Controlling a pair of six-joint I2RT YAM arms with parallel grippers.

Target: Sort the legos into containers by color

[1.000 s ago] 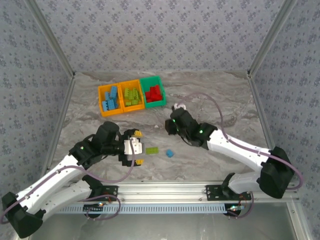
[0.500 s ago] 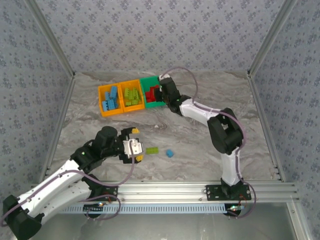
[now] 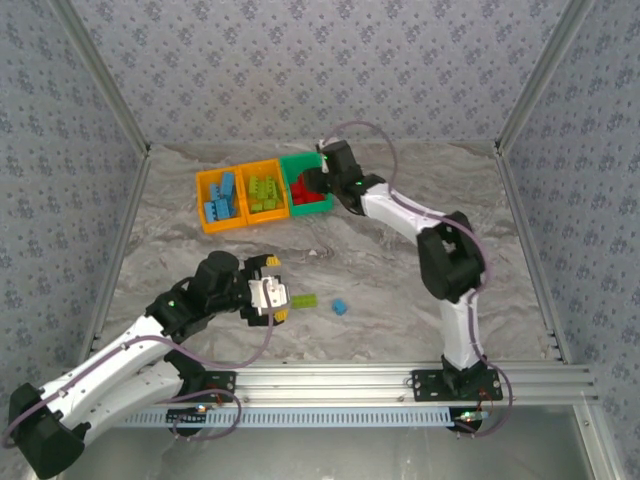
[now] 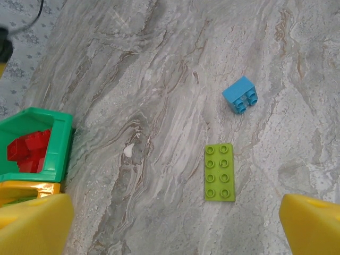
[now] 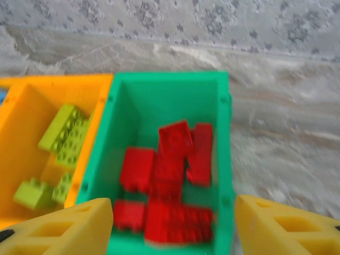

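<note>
Three joined containers stand at the back: an orange bin (image 3: 203, 200) with light blue legos (image 3: 222, 198), an orange bin (image 3: 262, 164) with lime green legos (image 3: 265, 190), and a green bin (image 3: 300, 158) with red legos (image 3: 305, 190). My right gripper (image 3: 318, 182) hovers open over the green bin (image 5: 170, 78). Nothing sits between its yellow fingers (image 5: 64, 228), and the red legos (image 5: 170, 180) lie below, blurred. My left gripper (image 3: 275, 297) stands wide open well above the table. A flat lime green lego (image 4: 219, 172) and a small blue lego (image 4: 240, 94) lie ahead of it.
Patterned walls with metal posts close in the marble table (image 3: 400, 290) on three sides. In the left wrist view the green bin's corner (image 4: 61, 143) is at far left. The right arm's cable (image 3: 375, 135) loops to the right of the bins.
My right arm swung from mid-table to above the green bin and its jaws went from shut to open. The left arm barely moved.
</note>
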